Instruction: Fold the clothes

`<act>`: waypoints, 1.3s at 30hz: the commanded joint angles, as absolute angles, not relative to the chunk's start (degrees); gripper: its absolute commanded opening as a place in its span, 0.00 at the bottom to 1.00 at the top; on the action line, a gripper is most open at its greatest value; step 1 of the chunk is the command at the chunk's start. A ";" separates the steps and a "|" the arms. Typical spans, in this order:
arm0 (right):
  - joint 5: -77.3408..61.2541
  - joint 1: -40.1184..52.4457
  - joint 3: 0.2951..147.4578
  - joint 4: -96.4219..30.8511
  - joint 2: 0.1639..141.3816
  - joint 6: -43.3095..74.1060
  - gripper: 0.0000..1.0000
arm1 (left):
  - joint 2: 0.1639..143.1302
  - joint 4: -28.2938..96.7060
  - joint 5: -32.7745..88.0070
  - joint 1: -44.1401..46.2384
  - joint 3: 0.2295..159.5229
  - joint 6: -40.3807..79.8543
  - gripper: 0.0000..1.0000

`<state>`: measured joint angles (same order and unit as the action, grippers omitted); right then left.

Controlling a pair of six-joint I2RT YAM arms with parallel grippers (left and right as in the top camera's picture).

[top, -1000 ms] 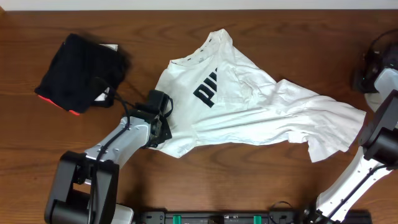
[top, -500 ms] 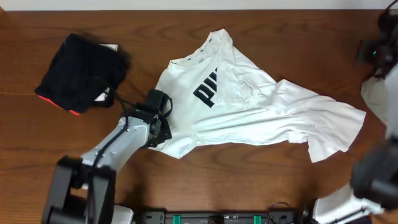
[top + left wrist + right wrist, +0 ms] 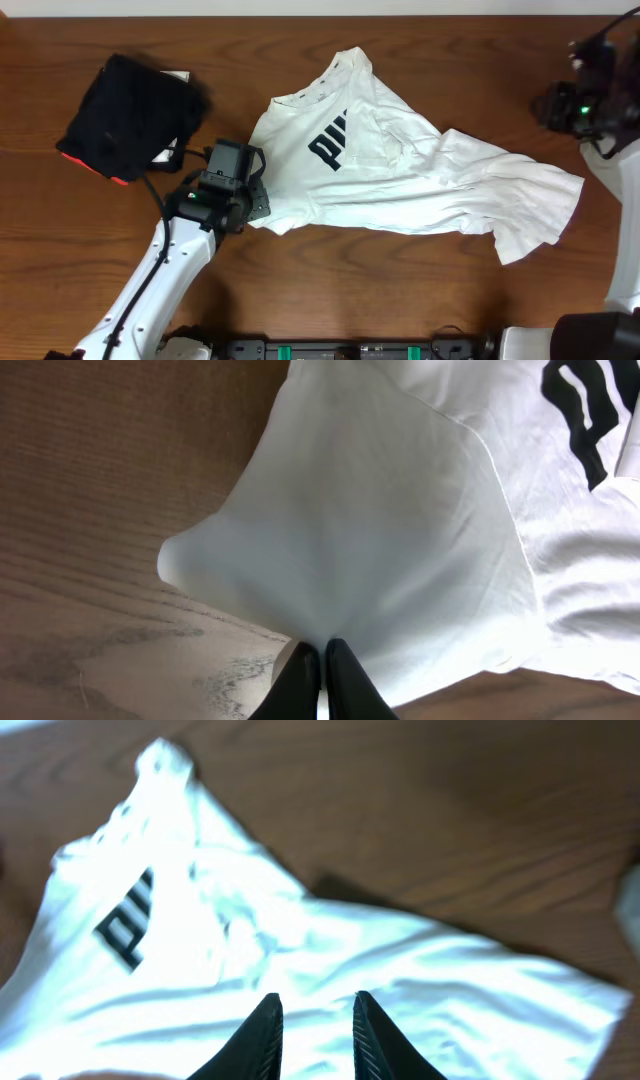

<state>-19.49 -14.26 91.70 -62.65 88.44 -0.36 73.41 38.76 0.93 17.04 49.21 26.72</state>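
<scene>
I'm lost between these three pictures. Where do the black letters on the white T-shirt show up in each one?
Overhead: the black letters sit just left of centre.
Left wrist: top right corner, cut off by the edge.
Right wrist: far left, about halfway down, blurred.
Shared landmark: the white T-shirt around them, on the brown wood.

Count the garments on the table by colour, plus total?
white T-shirt: 1
black folded garment: 1
pale cloth at the right edge: 1
Total: at least 3
</scene>
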 commanded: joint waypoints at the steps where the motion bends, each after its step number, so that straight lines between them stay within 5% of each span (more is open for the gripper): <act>1: -20.99 -11.97 89.58 -64.18 88.40 0.58 0.22 | 74.37 39.03 0.43 17.12 49.58 25.54 0.07; 16: -20.80 -11.11 73.82 -58.13 88.40 -0.03 0.22 | 89.78 36.73 -6.28 17.10 46.30 30.72 0.09; 27: -20.80 -8.14 70.02 -55.90 88.40 -0.97 0.22 | 94.59 34.89 -4.82 17.12 47.13 30.46 0.51; 39: -20.82 -0.62 69.60 -54.37 88.44 -6.20 0.41 | 80.90 37.50 -0.84 17.12 49.91 28.56 0.69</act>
